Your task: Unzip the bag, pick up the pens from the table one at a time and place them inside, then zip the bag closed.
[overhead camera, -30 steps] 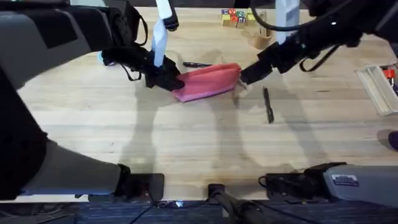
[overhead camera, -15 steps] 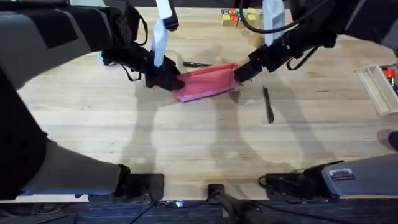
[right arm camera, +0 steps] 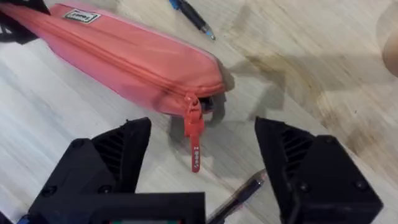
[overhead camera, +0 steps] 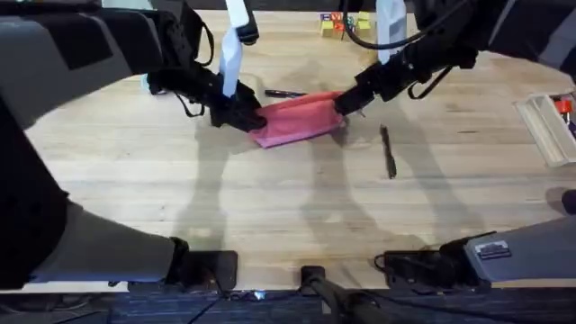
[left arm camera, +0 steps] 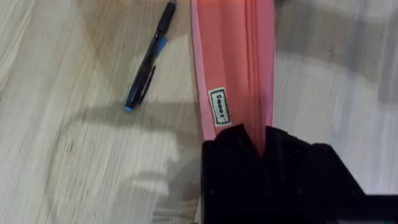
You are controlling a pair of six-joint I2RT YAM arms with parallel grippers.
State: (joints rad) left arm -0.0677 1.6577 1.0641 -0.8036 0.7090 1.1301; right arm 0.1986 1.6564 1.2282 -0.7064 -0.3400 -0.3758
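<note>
The bag [overhead camera: 300, 119] lay on the table [overhead camera: 288, 207], toward the far side, zipped shut along its top as far as I could see. Its zipper pull [right arm camera: 193, 138] hung off the end nearest my right gripper [right arm camera: 202, 168], sticking out in the air above the wood. I had that gripper's fingers spread wide on either side of the pull, touching nothing. At the bag's opposite end, my left gripper [left arm camera: 264, 140] was clamped onto the fabric, just beside the small white label [left arm camera: 219, 106].

One pen [overhead camera: 285, 93], dark with a blue part, lay just beyond the bag on its far side, close to it but apart. The other pen [overhead camera: 388, 150] lay near the bag's pull end, a little toward me, well clear of the pouch.

Far from the bag, at the table's back edge, I saw some colored blocks [overhead camera: 339, 22].
</note>
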